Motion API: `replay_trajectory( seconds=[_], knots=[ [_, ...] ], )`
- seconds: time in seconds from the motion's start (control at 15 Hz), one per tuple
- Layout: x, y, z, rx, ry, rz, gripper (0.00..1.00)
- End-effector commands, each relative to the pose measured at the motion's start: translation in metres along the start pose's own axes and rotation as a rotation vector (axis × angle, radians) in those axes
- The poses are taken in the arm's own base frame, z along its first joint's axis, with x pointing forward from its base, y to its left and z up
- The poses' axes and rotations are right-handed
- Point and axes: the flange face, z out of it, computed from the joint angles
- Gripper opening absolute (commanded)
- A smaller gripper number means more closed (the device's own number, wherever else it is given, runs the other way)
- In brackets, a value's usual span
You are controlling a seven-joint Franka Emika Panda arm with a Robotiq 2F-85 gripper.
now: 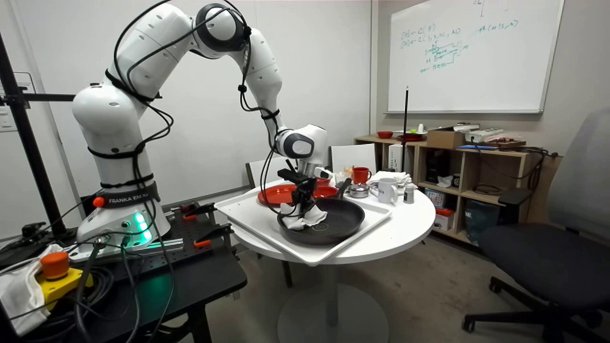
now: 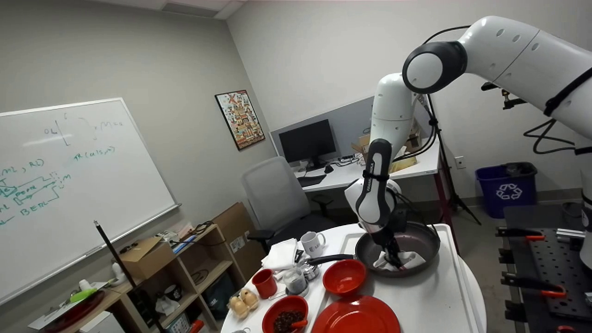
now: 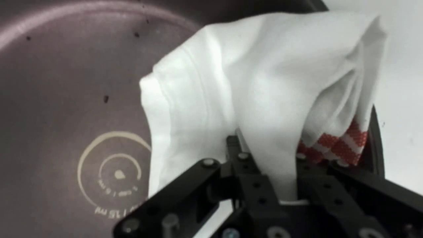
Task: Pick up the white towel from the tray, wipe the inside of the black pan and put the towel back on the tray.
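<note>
The white towel (image 3: 264, 76) is bunched inside the black pan (image 3: 66, 115); a red checked part shows at its right in the wrist view. The towel also shows in both exterior views (image 1: 313, 217) (image 2: 411, 260). My gripper (image 3: 266, 152) points down into the pan (image 1: 338, 224) and is shut on the towel, whose cloth fills the gap between the fingers. The right fingertip is hidden by cloth. Towel and gripper are at one side of the pan, near its wall. Several dark specks lie on the pan floor. The pan stands on the white tray (image 1: 248, 209).
A red plate (image 2: 356, 319) and a red bowl (image 2: 344, 277) are beside the pan. The pan handle (image 2: 330, 259) points toward a white mug (image 2: 313, 243), a red mug (image 2: 264, 283), a glass jar (image 2: 295, 280), eggs (image 2: 243, 303) and a red bowl of dark beans (image 2: 285, 314).
</note>
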Motion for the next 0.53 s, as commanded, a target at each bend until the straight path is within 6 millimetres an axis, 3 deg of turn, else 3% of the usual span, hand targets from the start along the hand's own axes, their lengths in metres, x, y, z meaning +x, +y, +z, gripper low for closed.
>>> replay_trajectory(
  seconds=[0.0,0.27,0.47],
  knots=[
    [-0.054,0.012,0.015,0.009,-0.023,-0.040,0.06],
    [-0.085,0.048,0.014,-0.002,0.024,0.012,0.06],
    [-0.095,0.083,0.011,-0.036,0.107,0.105,0.06]
  ],
)
